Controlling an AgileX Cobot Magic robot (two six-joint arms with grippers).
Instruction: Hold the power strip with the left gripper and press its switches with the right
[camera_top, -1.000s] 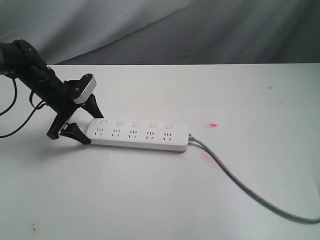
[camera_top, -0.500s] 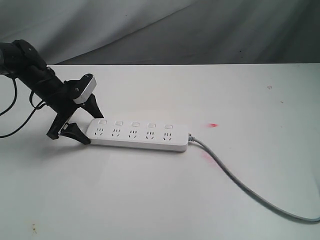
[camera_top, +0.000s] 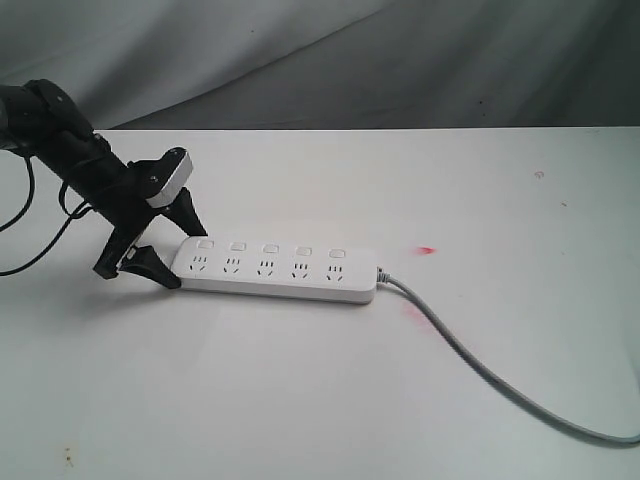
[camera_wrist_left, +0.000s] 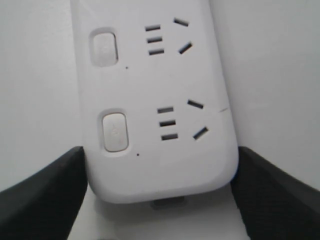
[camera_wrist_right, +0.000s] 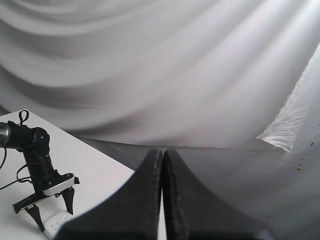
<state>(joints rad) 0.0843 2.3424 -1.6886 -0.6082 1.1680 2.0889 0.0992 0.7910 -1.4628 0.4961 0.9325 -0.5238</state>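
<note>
The power strip (camera_top: 275, 268) is a long flat bar of smooth white plastic with rounded ends, lying on the matte white surface (camera_top: 300, 400) about mid-scene. Five little square switches (camera_top: 270, 247) sit in a row along its far edge, one per socket set. In the left wrist view they look more like rounded rectangles, and only two fit in the shot. A round grey cord (camera_top: 480, 370) snakes off the strip's right end and gets cut off at the frame edge.

The left gripper (camera_top: 185, 257) has its jaws clamped on the strip's left end, with the finely textured black fingers (camera_wrist_left: 45, 195) tight against both long sides. The right gripper (camera_wrist_right: 162, 155) isn't in the exterior view at all. Its own camera shows the jaws pressed together on nothing, up in front of a wrinkly grey cloth (camera_wrist_right: 150, 75) and well apart from the strip. Can't make out which switches are pressed in.
</note>
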